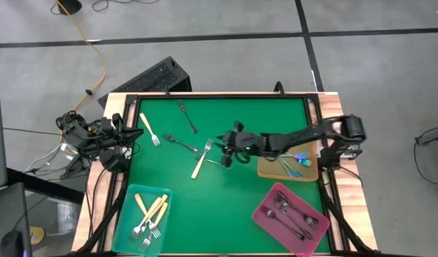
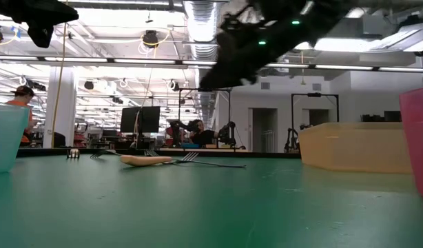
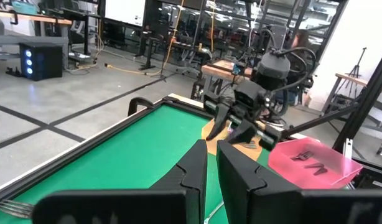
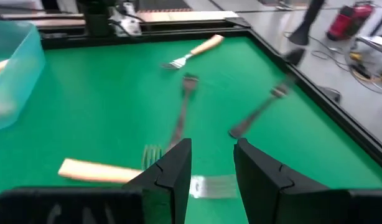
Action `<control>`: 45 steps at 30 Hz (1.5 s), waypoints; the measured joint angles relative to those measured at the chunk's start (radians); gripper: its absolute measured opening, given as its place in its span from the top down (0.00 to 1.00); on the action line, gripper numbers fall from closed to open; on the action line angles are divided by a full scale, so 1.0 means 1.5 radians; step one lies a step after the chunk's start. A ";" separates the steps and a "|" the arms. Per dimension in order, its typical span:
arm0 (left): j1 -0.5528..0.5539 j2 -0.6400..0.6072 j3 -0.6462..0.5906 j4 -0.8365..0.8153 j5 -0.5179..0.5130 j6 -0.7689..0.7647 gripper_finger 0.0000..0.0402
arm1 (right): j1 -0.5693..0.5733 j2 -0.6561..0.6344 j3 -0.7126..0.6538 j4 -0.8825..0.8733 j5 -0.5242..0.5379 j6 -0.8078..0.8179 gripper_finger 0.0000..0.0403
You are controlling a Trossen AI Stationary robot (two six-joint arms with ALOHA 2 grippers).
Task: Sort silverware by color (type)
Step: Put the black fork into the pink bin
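From above, the right gripper (image 1: pixel 230 148) hung over the middle of the green felt table (image 1: pixel 226 193), beside a cream-handled fork (image 1: pixel 200 163) and a dark metal fork (image 1: pixel 180 143). Another cream-handled fork (image 1: pixel 149 129) and a second dark fork (image 1: pixel 187 116) lay farther back. The teal plastic tray (image 1: pixel 129 212) held cream forks, the pink tray (image 1: pixel 265 221) dark ones, the tan tray (image 1: pixel 267 170) iridescent blue ones. The left gripper (image 1: pixel 133 137) waited at the table's left edge.

At table height, the cream fork (image 2: pixel 146 160) lay flat, the right gripper (image 2: pixel 229 58) above it.

The left wrist view showed its fingers (image 3: pixel 194 165) nearly together, empty.

The right wrist view showed its fingers (image 4: pixel 172 163) apart, holding nothing, over a blurred fork.
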 joint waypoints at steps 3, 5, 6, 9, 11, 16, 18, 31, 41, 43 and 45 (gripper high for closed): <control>0.000 0.000 0.000 0.000 0.000 0.000 0.94 | -0.005 0.064 0.081 -0.012 -0.038 -0.025 0.65; 0.000 0.000 0.000 0.000 0.000 0.000 0.94 | -0.008 0.105 0.133 -0.022 -0.063 -0.038 0.65; 0.000 0.000 0.000 0.000 0.000 0.000 0.94 | -0.010 0.125 0.159 -0.022 -0.074 -0.044 0.65; 0.000 0.000 0.000 0.000 0.000 0.000 0.94 | -0.012 0.182 0.232 -0.027 -0.098 -0.061 0.65; 0.000 0.000 0.000 0.000 0.000 0.000 0.94 | -0.015 0.218 0.278 -0.038 -0.111 -0.062 0.65; 0.000 0.000 0.000 0.000 0.000 -0.001 0.94 | -0.027 0.299 0.382 -0.061 -0.125 -0.066 0.65; 0.000 0.000 0.000 0.000 0.000 0.000 0.94 | -0.031 0.330 0.418 -0.067 -0.125 -0.075 0.65; 0.000 0.000 0.000 0.000 0.011 0.001 0.94 | -0.061 0.492 0.576 -0.133 -0.139 -0.065 0.65; 0.000 0.000 0.000 0.000 0.010 0.001 0.94 | -0.094 0.534 0.590 -0.157 -0.145 -0.016 0.65; 0.000 0.000 0.000 0.000 0.011 0.001 0.94 | -0.098 0.533 0.591 -0.160 -0.158 -0.003 0.65; 0.000 0.000 0.000 0.000 0.011 0.001 0.94 | -0.102 0.533 0.591 -0.158 -0.171 0.002 0.65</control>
